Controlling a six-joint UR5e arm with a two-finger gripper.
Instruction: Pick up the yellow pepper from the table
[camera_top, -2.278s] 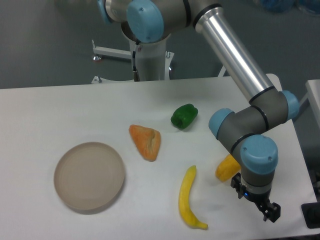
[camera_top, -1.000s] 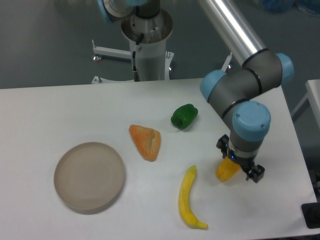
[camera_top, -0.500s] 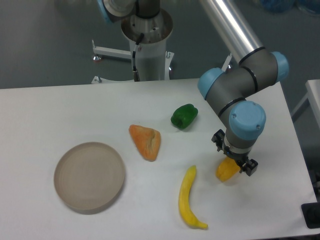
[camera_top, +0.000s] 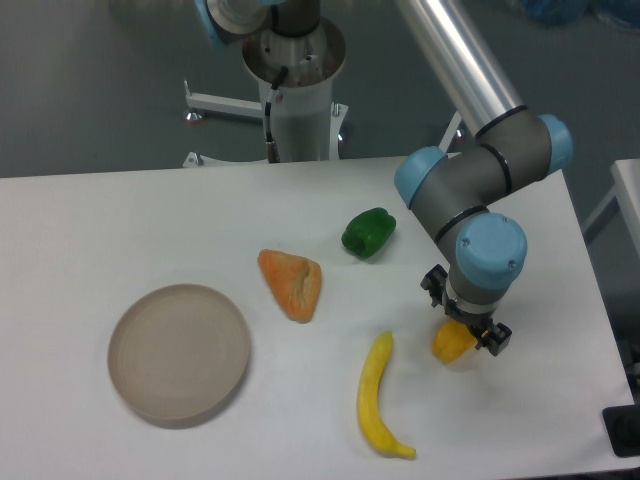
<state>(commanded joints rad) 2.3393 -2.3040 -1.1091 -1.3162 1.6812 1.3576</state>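
The yellow pepper (camera_top: 449, 343), small, glossy and yellow-orange, lies on the white table (camera_top: 120, 220) at the right, partly hidden under the arm's wrist. My gripper (camera_top: 464, 314) hangs straight down over it. One black finger (camera_top: 432, 283) shows to the pepper's upper left and the other at its lower right, so the jaws stand open on either side of it. The pepper rests on the tabletop, and the wrist hides whether the fingers touch it.
A long yellow banana (camera_top: 375, 397) lies just left of the pepper. A green pepper (camera_top: 368, 231) sits behind it, an orange wedge (camera_top: 293, 283) at centre, and a round beige plate (camera_top: 179, 351) at the left. The table's right edge is close to the gripper.
The arm has swung from the table's front right corner up and left, and the gripper has come over the yellow pepper. The pepper has stayed in place.
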